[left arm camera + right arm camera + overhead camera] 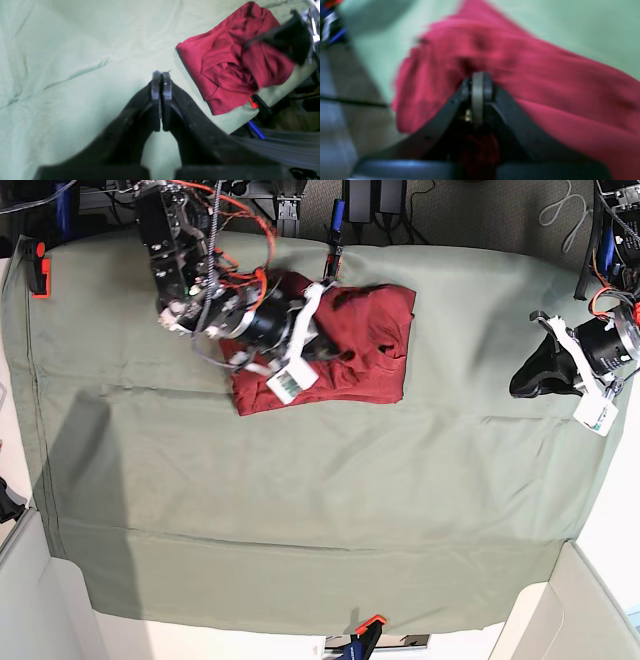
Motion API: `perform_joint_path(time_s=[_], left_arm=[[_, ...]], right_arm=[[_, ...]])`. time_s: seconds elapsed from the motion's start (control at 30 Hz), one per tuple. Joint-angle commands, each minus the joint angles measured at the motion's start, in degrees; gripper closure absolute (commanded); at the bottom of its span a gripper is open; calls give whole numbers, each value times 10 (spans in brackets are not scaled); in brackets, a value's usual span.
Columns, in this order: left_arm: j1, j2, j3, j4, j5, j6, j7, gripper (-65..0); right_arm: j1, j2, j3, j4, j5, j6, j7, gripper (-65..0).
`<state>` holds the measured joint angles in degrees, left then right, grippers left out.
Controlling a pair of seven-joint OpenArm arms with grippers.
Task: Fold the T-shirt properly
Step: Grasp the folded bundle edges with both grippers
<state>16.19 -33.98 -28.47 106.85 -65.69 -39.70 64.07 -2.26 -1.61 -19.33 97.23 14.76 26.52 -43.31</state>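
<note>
Two grippers work apart: right gripper (478, 82), jaws closed, over the bunched brick-red knit T-shirt (370, 345); left gripper (161, 82) clenched empty, risking a lopsided fold

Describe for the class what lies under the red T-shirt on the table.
The T-shirt lies bunched on the sage-green cloth, which shows all around it. The right end effector is above it, shut. Whatever lies beneath the cloth itself is covered.
</note>
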Motion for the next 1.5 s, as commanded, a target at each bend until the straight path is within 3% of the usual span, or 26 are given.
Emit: perform_joint_path(time_s=[0.0, 0.23, 0.4, 0.6, 0.8, 0.87, 1.0, 1.17, 1.47], left_arm=[[-4, -11, -5, 8, -14, -3, -12, 0], [-5, -11, -5, 8, -14, -3, -12, 0], [-4, -11, -5, 8, -14, -3, -7, 0], [31, -11, 16, 24, -77, -3, 50, 0], [108, -11, 122, 126, -87, -3, 68, 0], [125, -9, 161, 162, -61, -3, 56, 0], [133, -9, 244, 183, 39, -3, -21, 0], [120, -5, 341, 182, 149, -3, -97, 0], [56, 39, 417, 100, 217, -3, -108, 0]], right_arm=[[6, -5, -21, 13, 11, 7, 13, 0], [7, -12, -156, 14, 8, 7, 13, 0], [11, -34, -171, 14, -53, 3, 34, 0], [64, -41, -88, 14, -123, -55, 41, 0], [113, -41, 79, 14, -132, -62, 40, 0], [122, -40, 126, 11, -131, -62, 40, 0], [132, -36, 186, -9, -78, -50, 41, 0], [141, -20, 194, -71, -57, -23, 60, 0], [166, -20, 188, -162, -39, -16, 62, 0]])
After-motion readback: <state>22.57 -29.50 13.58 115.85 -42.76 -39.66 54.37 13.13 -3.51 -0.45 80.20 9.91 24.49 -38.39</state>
